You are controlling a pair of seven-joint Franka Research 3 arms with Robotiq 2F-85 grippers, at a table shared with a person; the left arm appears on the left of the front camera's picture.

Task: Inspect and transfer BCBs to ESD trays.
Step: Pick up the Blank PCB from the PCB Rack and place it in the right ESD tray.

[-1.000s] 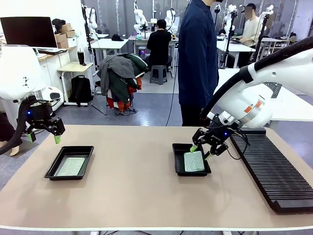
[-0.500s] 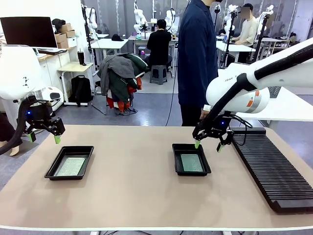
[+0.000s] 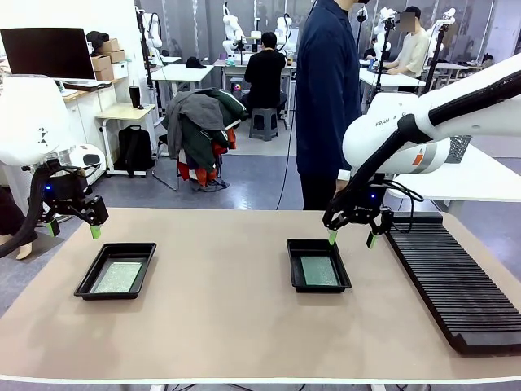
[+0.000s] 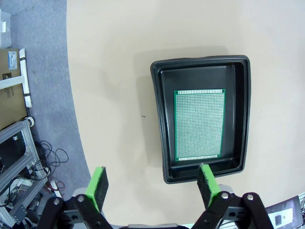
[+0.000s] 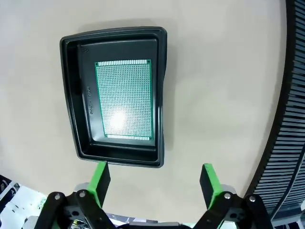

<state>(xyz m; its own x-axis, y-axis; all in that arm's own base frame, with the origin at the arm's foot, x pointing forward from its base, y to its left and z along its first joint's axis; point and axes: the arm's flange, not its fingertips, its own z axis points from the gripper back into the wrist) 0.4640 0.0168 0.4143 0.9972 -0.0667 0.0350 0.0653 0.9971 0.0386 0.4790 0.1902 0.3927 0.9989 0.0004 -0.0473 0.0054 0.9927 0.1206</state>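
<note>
**Green boards lying in black trays**

Black trays are sitting on my tan counter (image 3: pixel 228 318), well apart. A green board (image 3: pixel 118 277) is lying flat in the left tray (image 3: pixel 89 281), and another board (image 3: pixel 318 270) is lying flat in the right tray (image 3: pixel 295 269). I am holding my left end effector (image 3: pixel 73 228) and my right end effector (image 3: pixel 350 238) up above them, both spread wide and holding nothing.

cut off and unreadable

the ribbed rack (image 3: pixel 456 289) runs off the front view's right edge; embossed lettering on the right tray (image 5: pixel 76 100) floor is too small to read.
</note>
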